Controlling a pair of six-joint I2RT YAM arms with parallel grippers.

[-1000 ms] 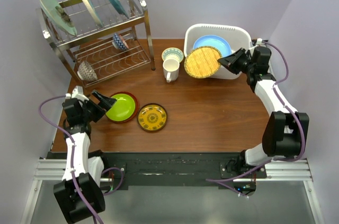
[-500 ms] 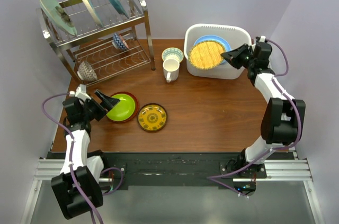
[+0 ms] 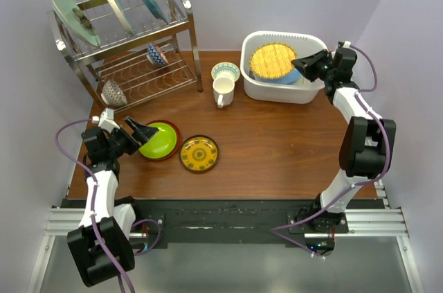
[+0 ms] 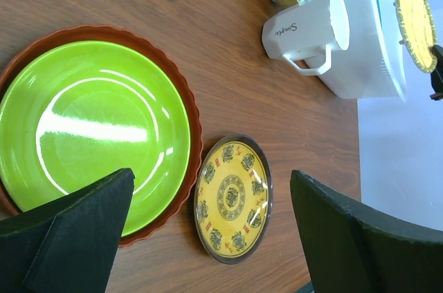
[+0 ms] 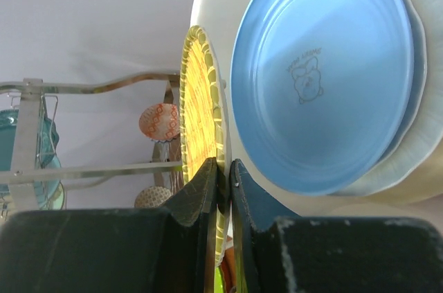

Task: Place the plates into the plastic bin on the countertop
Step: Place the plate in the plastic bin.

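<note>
yellow woven plate [image 3: 273,61]; pinched by right gripper [image 3: 298,66]; above plastic bin [image 3: 280,93]

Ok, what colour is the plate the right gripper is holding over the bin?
Yellow with a woven pattern; the plate shows best in the top external view.

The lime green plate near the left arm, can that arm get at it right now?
Probably yes. The left tool hangs open right beside the lime green plate, with nothing on top of it. It nests in a red-orange plate, which could make pinching only its rim awkward.
</note>
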